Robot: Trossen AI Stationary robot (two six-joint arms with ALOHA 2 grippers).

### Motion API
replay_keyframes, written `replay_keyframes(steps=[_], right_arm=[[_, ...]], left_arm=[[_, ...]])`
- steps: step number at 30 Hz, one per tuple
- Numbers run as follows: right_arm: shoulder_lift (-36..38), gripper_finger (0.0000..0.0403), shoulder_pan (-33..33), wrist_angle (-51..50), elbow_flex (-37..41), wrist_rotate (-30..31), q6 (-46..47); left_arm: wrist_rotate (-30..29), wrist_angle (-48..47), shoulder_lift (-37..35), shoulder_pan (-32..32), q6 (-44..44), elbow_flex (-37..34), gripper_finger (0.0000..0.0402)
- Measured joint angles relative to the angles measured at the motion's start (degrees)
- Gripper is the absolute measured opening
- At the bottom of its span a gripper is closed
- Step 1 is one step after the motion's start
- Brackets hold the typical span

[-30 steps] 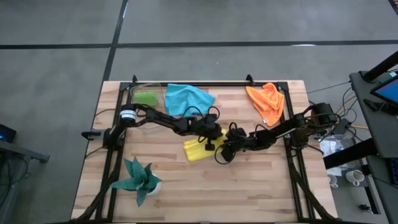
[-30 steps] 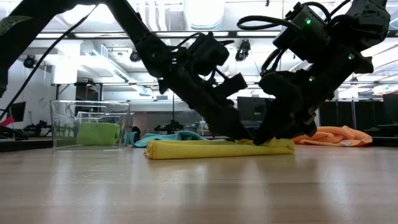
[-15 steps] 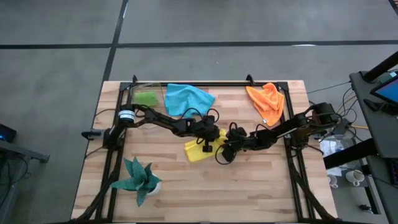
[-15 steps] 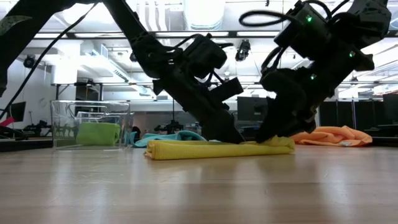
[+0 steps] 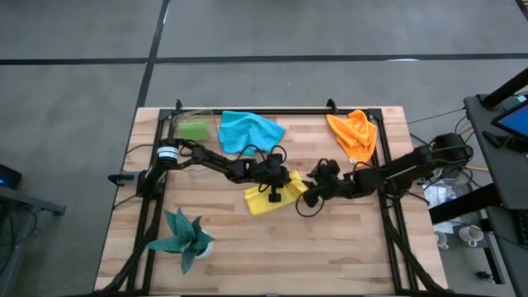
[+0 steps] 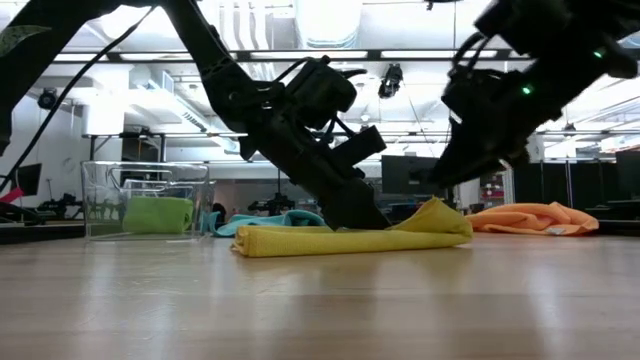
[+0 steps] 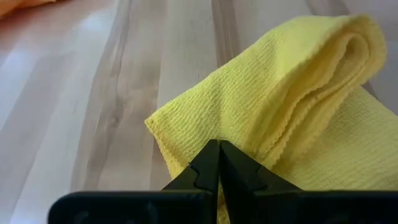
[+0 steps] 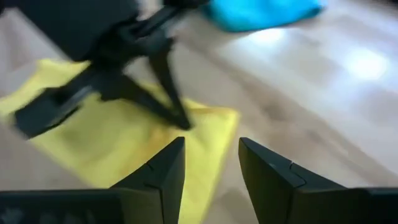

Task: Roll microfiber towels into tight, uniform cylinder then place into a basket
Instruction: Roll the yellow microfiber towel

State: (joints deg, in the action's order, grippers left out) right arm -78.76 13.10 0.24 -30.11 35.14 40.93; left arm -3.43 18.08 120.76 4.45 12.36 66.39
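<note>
Left tool, fingers pressed together, pins the folded yellow towel to the surface; right tool, fingers parted, hovers just beside the towel's edge.

**My two arms, mid-table**

My left arm stretches low from the left side toward the table's middle, wrist pitched down, and my left gripper has its fingers pressed together, tips down. My right arm reaches in from the right side; my right gripper hangs raised, fingers parted.
</note>
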Motion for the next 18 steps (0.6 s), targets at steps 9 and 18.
replay_keyframes(steps=[9, 18], right_arm=[[-8.0, 0.0028, 4.6, 5.4, 3.3, 8.2, 12.7], [-17.0, 0.0009, 5.5, 19.6, 1.6, 8.2, 8.8]], left_arm=[[-0.1, 0.2, -0.4, 0.0, 0.0, 0.0, 0.0], [-0.1, 0.5, -0.5, 0.0, 0.0, 0.0, 0.0]])
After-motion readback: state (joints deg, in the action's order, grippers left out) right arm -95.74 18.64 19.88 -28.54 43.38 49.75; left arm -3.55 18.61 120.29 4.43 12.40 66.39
